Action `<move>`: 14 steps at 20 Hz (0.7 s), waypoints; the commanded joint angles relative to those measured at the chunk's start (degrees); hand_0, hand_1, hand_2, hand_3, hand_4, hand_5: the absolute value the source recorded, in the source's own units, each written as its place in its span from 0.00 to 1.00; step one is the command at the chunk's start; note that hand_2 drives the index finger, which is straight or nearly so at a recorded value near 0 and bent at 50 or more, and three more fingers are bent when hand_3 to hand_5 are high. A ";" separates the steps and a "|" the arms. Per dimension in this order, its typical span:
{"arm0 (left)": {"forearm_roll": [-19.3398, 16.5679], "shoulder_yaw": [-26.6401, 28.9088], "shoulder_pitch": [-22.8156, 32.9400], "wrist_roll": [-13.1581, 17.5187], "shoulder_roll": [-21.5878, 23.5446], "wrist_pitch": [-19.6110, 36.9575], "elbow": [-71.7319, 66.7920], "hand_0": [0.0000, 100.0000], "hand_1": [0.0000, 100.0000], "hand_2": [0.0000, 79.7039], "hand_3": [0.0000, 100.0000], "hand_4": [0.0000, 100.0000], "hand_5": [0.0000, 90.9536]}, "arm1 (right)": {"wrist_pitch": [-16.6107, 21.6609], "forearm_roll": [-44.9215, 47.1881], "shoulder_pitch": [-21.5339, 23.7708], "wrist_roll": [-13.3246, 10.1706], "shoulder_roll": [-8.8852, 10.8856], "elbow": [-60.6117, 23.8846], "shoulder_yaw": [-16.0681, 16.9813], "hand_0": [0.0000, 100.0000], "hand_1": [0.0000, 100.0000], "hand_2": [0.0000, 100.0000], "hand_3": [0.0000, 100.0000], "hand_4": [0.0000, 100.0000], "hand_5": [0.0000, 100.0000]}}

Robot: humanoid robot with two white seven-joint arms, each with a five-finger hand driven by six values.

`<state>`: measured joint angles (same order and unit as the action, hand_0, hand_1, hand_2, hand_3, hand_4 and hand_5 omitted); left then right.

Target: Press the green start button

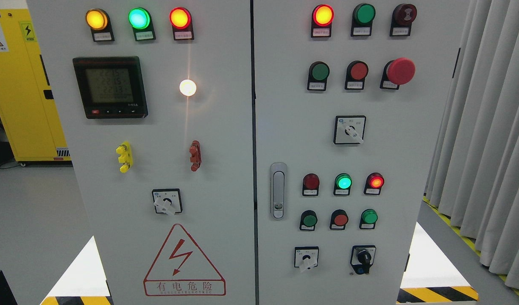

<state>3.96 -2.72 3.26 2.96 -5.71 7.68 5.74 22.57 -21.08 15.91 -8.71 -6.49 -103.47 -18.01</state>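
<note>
Robot hand: neither left nor right in frame; finger state cannot be told.

Facing a grey control cabinet (pixel 225 127) with two doors, seam down the middle.

Right door (pixel 412 148), top to bottom:
- Top row: lit red lamp (pixel 322 15), unlit green lamp (pixel 364 14), dark red cap (pixel 404 14).
- Second row: large green button (pixel 319 72) at the left end, unlit; red button (pixel 358 71) just beside it; red mushroom button (pixel 400 71) at the right end, standing proud of the panel.
- Below that, upper selector switch (pixel 350 130).
- Lower lamp row: dark red lamp (pixel 311 182), glowing green lamp (pixel 343 182), glowing red lamp (pixel 375 181).
- Lower button row: small green button (pixel 309 220), small red button (pixel 340 219), right-hand green button (pixel 369 217).
- Bottom: white-knob selector (pixel 306 257), black-knob selector (pixel 363 257).
- Latch handle (pixel 278 190) close to the seam.

Label plates under the buttons too small to read; cannot tell from them which green button is the start one.

Left door (pixel 225 178): amber lamp (pixel 96 19), bright green lamp (pixel 139 18) and orange-red lamp (pixel 179 18) along the top, all lit; digital meter (pixel 110 87) with a glaring white lamp (pixel 188 87) to its right; yellow terminal block (pixel 124 157) and red terminal block (pixel 195 155); left selector (pixel 166 202); red warning triangle (pixel 183 260) at the bottom.

Yellow cabinet (pixel 13 84) behind at far left; grey curtain (pixel 488 127) at right; hazard striping (pixel 437 294) on the floor.
</note>
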 commanded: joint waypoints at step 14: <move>0.00 0.00 -0.01 0.03 0.00 -0.03 -0.02 0.12 0.56 0.00 0.00 0.00 0.00 | 0.11 -6.06 -0.27 -1.30 -0.02 0.12 1.04 0.50 0.72 0.00 0.21 0.30 0.19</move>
<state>3.96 -2.72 3.26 2.96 -5.71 7.68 5.74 22.57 -23.07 15.82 -8.95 -6.49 -103.46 -18.13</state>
